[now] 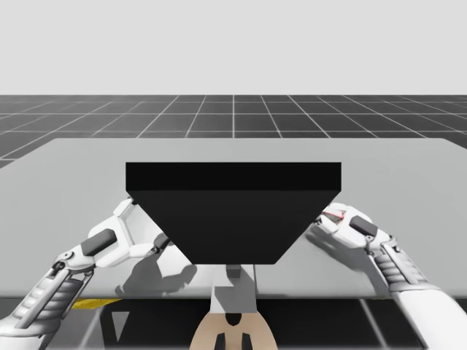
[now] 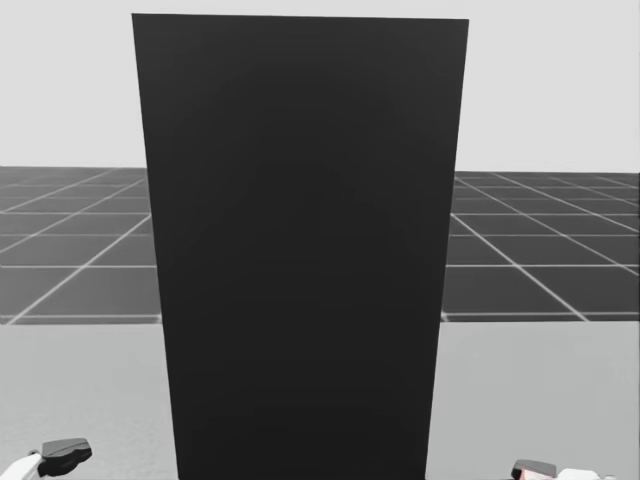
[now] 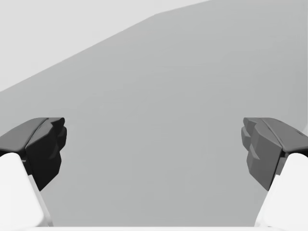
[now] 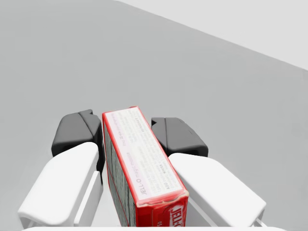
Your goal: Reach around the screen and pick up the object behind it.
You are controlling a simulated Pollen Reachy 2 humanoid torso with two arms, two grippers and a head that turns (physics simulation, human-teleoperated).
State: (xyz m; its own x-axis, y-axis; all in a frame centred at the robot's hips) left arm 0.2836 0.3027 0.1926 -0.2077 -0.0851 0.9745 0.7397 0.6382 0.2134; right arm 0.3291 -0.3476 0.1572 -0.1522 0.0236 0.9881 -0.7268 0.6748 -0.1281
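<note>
Screen (image 1: 233, 211) stands black on the grey surface (image 1: 73, 168). The robot's right claw (image 4: 127, 130) grips a red box (image 4: 144, 168) from both sides, just beside the screen's right edge; its white label carries small print. Left claw (image 3: 154, 149) gapes wide, empty.

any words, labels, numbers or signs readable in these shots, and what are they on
Red box, white face: lines of small print, too small to read.
Red box, red end face: white lettering, only partly in view, not readable whole.
Black screen: no text.
Table: no text.
Right hand, shut on the red box, and open left hand: no markings.
</note>
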